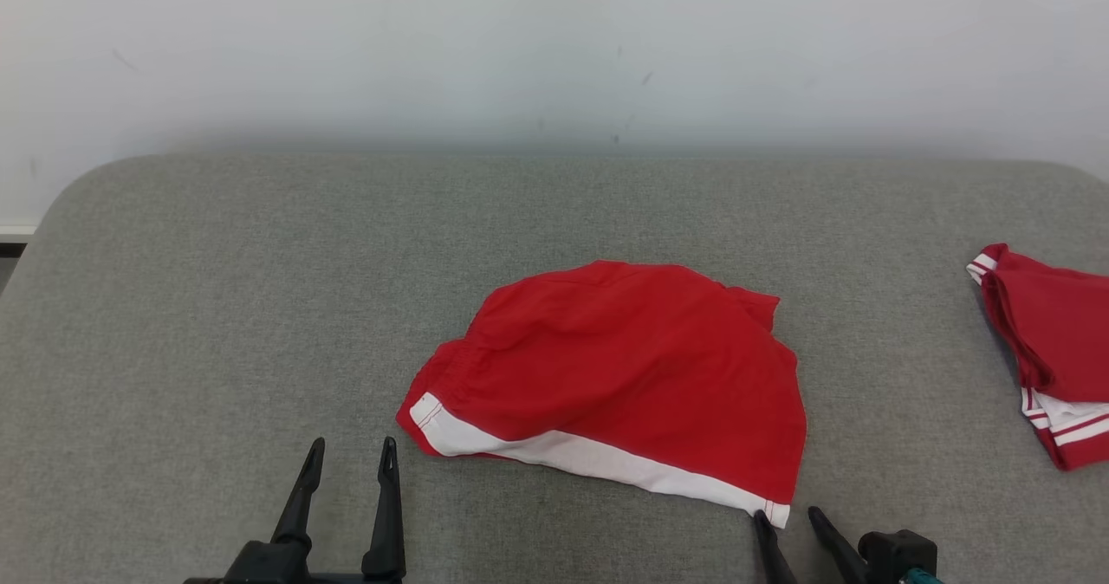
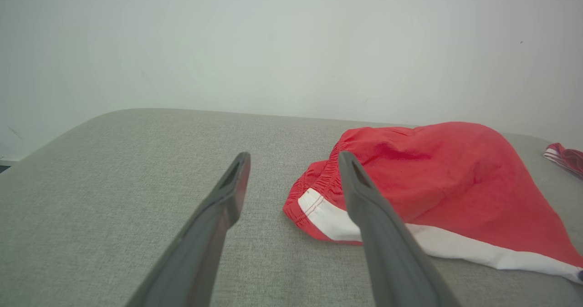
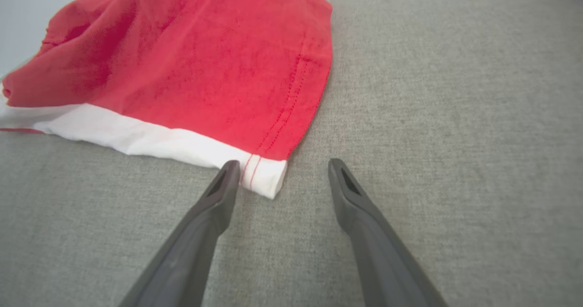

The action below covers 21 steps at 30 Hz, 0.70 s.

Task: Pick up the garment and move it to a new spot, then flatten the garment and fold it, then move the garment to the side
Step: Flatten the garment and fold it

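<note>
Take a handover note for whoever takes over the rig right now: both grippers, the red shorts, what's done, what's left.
Left gripper: open, empty, hovering short of the shorts' near left corner.
Right gripper: open, empty, fingertips at the white near right hem corner, not closed on it.
Red shorts: mid grey padded table, puffed up and wrinkled.
Second red garment: folded at the far right edge.
Done: cannot tell whether the shorts were relocated.
Left: grasp the corners, flatten, fold, move aside.

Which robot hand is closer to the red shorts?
Right. The right gripper is at the white-trimmed near corner of the red shorts. The left gripper stands apart, with grey surface between.
</note>
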### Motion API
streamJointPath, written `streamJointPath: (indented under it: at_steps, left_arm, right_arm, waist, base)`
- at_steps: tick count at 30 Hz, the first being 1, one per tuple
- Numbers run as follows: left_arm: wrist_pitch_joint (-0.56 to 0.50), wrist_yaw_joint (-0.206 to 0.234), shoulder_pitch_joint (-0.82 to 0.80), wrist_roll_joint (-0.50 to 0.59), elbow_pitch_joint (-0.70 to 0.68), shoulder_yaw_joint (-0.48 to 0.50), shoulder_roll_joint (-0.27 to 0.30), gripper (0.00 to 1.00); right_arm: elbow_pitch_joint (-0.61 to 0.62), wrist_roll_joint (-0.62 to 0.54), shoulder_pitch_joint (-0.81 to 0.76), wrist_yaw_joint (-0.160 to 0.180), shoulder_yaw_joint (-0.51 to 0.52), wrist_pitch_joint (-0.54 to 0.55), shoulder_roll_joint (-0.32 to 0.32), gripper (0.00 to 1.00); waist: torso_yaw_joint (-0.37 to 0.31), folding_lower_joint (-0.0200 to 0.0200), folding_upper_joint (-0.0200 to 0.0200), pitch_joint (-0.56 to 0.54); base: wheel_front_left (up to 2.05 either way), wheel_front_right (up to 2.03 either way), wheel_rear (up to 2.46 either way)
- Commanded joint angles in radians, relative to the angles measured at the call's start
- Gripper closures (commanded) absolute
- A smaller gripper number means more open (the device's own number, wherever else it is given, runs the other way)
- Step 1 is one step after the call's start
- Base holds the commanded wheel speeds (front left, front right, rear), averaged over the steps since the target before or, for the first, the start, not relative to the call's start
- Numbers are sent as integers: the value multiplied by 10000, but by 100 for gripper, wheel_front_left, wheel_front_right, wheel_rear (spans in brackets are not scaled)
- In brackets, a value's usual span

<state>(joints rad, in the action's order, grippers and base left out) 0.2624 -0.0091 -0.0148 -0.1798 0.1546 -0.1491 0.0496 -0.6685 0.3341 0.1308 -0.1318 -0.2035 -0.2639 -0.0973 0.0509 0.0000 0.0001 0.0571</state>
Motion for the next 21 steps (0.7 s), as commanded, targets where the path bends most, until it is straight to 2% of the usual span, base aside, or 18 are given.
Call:
streamJointPath:
  at_steps: [1, 2, 4, 6, 7, 14, 18, 21]
  left_arm:
    - [25, -10, 127, 53, -52, -1, 13, 0]
    - [25, -10, 127, 53, -52, -1, 13, 0]
    - [25, 21, 151, 48, -77, 22, 15, 0]
    - [25, 67, 145, 17, -115, 63, 13, 0]
    - [25, 81, 148, 1, -125, 73, 13, 0]
    - [26, -7, 38, 113, -119, 139, 13, 0]
    - [26, -539, -265, 306, 127, -189, 17, 0]
    - [26, -848, -644, 696, 633, -666, 235, 0]
  right_arm:
    - [-242, 71, 82, 21, -99, 2, -50, 7]
    - [-242, 71, 82, 21, -99, 2, -50, 7]
    - [-675, 118, 166, 21, -360, 21, -52, 51]
    - [-984, 142, 317, 20, -559, 39, -64, 88]
    - [-1040, 134, 354, 21, -590, 41, -92, 100]
    - [-814, -69, 222, 27, -328, 25, -532, 100]
    - [-424, -300, 40, 27, 58, 12, -807, 100]
    - [-258, -479, -74, 27, 312, 12, -1008, 100]
  waist:
    - [151, 0, -1, 64]
    - [151, 0, -1, 64]
    - [215, 0, -1, 78]
    - [247, 0, -1, 110]
    - [246, 0, -1, 117]
    - [112, 0, -1, 138]
    - [-25, 0, -1, 267]
    - [-128, 0, -1, 369]
  base:
    - [0, 0, 0]
    - [0, 0, 0]
    - [0, 0, 0]
    - [0, 0, 0]
    - [0, 0, 0]
    - [0, 0, 0]
    - [0, 0, 0]
    - [0, 0, 0]
